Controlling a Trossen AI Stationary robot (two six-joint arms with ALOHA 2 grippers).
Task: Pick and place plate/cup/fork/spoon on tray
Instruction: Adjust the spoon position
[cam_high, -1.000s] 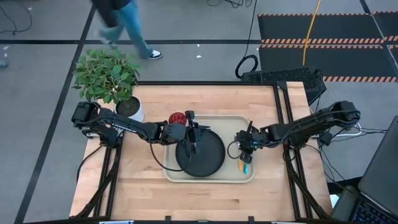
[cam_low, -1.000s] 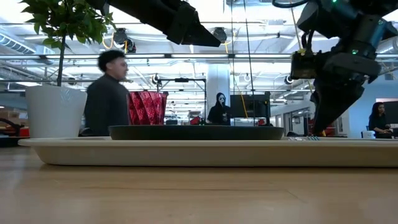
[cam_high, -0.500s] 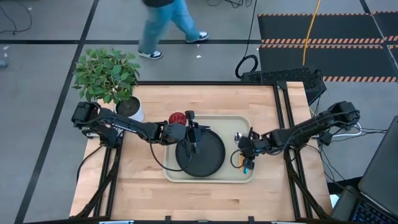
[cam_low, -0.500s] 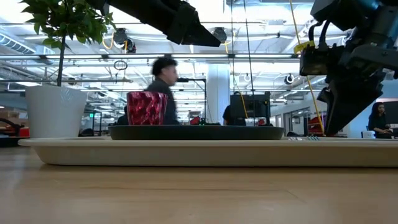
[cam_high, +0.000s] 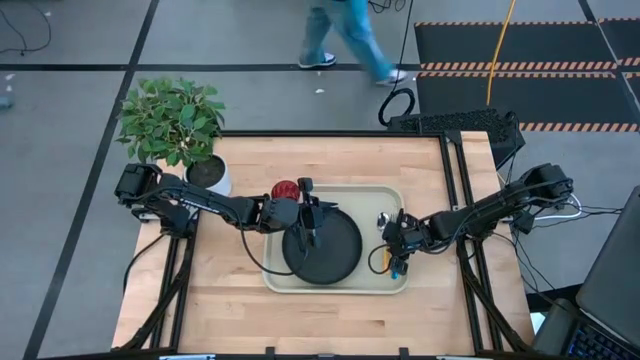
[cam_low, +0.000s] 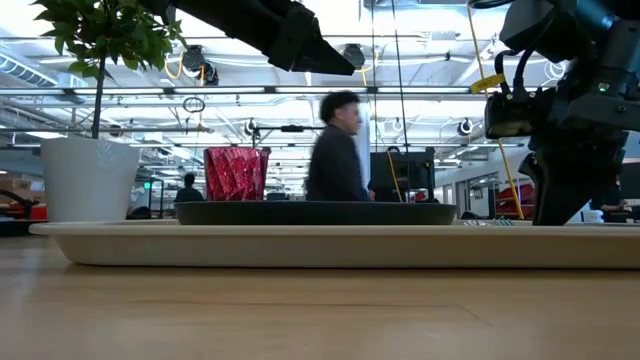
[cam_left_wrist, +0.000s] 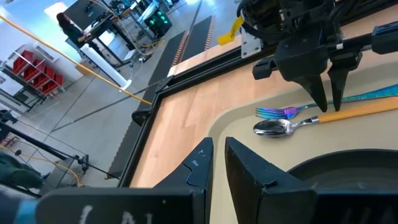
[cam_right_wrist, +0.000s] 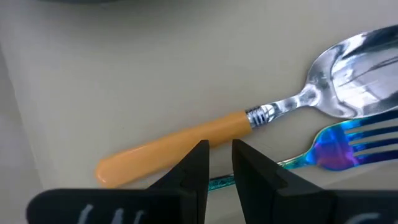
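While the right gripper (cam_high: 398, 262) has slid nearer along the tray (cam_high: 278, 283), fingers narrowly parted, empty, above spoon (cam_right_wrist: 236, 127) and fork (cam_right_wrist: 336, 148); fork handle mostly hidden.

Seen from above, the left arm reaches from the left edge toward frame center, its left gripper (cam_high: 310, 212) with fingers nearly together. The right arm stretches from the right edge inward, right gripper (cam_high: 397, 262) pointing down, fingers narrowly parted, holding nothing.
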